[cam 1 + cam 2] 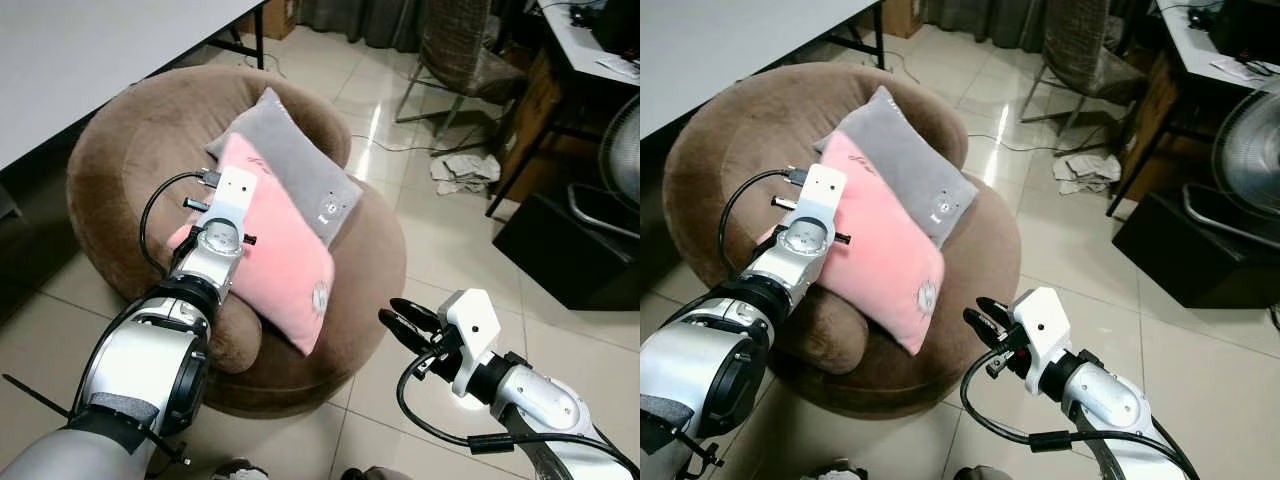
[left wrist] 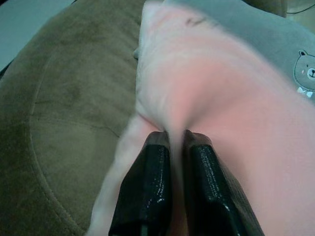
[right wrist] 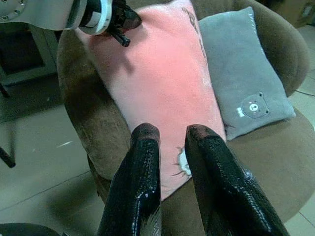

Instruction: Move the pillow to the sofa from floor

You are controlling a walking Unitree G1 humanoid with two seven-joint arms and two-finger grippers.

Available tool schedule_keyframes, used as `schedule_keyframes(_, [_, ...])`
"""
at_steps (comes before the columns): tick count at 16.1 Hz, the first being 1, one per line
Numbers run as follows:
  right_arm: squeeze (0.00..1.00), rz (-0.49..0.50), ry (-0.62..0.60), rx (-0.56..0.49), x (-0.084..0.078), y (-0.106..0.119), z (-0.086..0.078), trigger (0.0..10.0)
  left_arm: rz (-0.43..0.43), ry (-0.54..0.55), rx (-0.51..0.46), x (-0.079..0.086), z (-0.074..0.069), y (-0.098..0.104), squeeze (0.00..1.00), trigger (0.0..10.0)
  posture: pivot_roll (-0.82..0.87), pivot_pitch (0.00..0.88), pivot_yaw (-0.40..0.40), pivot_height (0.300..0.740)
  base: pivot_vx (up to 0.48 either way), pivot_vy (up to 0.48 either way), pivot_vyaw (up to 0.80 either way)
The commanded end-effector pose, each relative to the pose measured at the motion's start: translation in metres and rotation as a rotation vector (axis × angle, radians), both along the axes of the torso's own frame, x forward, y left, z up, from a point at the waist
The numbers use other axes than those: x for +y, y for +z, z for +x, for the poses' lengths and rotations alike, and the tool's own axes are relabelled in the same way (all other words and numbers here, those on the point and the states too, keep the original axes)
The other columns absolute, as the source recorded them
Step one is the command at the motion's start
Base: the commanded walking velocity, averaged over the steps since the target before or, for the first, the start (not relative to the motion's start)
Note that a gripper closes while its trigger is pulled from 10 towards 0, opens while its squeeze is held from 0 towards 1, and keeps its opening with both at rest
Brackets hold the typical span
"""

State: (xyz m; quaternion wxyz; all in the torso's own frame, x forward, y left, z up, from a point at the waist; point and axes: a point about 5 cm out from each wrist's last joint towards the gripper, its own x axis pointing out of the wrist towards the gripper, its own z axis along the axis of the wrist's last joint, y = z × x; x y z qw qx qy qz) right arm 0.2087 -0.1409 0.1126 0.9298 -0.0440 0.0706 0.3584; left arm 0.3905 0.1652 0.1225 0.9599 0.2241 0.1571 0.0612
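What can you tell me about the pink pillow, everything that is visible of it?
The pink pillow is a soft, plush, rectangular cushion with a small animal patch near its lower corner and dark stitching near the top. It lies tilted on the round brown sofa, overlapping the grey pillow behind it, its lower corner resting on the seat. The left end effector is shut on its edge, bunching the fabric.

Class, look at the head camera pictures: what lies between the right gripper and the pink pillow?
A strip of the brown sofa seat lies between them. The right gripper hangs above the sofa's brown front edge, short of the pink pillow. The right wrist view agrees.
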Motion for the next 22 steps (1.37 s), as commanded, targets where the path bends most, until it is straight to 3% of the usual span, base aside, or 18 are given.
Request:
schedule_keyframes(1, [0.00, -0.004, -0.013, 0.002, -0.007, 0.000, 0.002, 10.0, -0.011, 0.002, -0.012, -0.003, 0.004, 0.008, 1.00, 10.0, 0.02, 0.099, -0.070, 0.740, 0.000, 0.000, 0.00])
schedule_keyframes(3, [0.00, -0.005, -0.040, -0.014, -0.011, 0.001, 0.006, 10.0, -0.031, 0.009, -0.040, -0.003, 0.005, 0.011, 1.00, 10.0, 0.02, 0.097, -0.068, 0.740, 0.000, 0.000, 0.00])
schedule_keyframes(6, [0.00, -0.024, -0.091, -0.065, -0.014, 0.004, 0.010, 10.0, -0.054, 0.017, -0.179, -0.002, 0.012, 0.034, 1.00, 10.0, 0.02, 0.094, -0.067, 0.740, 0.000, 0.000, 0.00])
schedule_keyframes(7, [0.00, -0.083, -0.214, -0.109, -0.018, 0.004, 0.019, 10.0, -0.179, -0.008, -0.263, 0.000, 0.015, 0.047, 0.00, 10.0, 0.02, 0.081, -0.060, 0.740, 0.000, 0.000, 0.00])
schedule_keyframes(9, [0.00, -0.051, -0.399, -0.171, -0.023, 0.010, 0.026, 10.0, -0.323, -0.135, -0.338, 0.000, 0.014, 0.057, 0.00, 10.0, 0.02, 0.072, -0.061, 0.740, 0.000, 0.000, 0.00])
schedule_keyframes(11, [0.00, 0.000, -0.497, -0.189, -0.023, 0.013, 0.026, 10.0, -0.378, -0.308, -0.348, -0.003, 0.006, 0.053, 0.00, 10.0, 0.03, 0.065, -0.067, 0.740, 0.000, 0.000, 0.80])
schedule_keyframes(13, [0.00, 0.043, -0.530, -0.175, -0.014, 0.009, 0.023, 10.0, -0.371, -0.501, -0.280, 0.001, -0.023, 0.036, 0.00, 10.0, 0.04, 0.054, -0.080, 0.740, 0.000, 0.000, 0.80])
schedule_keyframes(15, [0.00, 0.047, -0.522, -0.168, -0.005, 0.002, 0.023, 10.0, -0.376, -0.653, -0.213, -0.004, -0.063, 0.021, 0.00, 10.0, 0.06, 0.043, -0.094, 0.740, 0.000, 0.000, 0.80])
schedule_keyframes(17, [0.00, 0.037, -0.525, -0.175, -0.007, -0.001, 0.030, 10.0, -0.418, -0.646, -0.133, -0.004, -0.093, 0.000, 0.00, 10.0, 0.09, 0.034, -0.097, 0.740, 0.000, 0.000, 0.80])
schedule_keyframes(19, [0.00, 0.031, -0.527, -0.183, -0.011, -0.002, 0.034, 10.0, -0.424, -0.560, -0.106, 0.003, -0.102, -0.007, 0.00, 10.0, 0.10, 0.029, -0.095, 0.740, 0.000, 0.000, 0.80])
schedule_keyframes(22, [0.00, 0.034, -0.508, -0.172, -0.015, -0.006, 0.043, 10.0, -0.370, -0.533, -0.085, 0.009, -0.117, -0.005, 0.00, 10.0, 0.12, 0.028, -0.092, 0.740, 0.000, 0.000, 0.80])
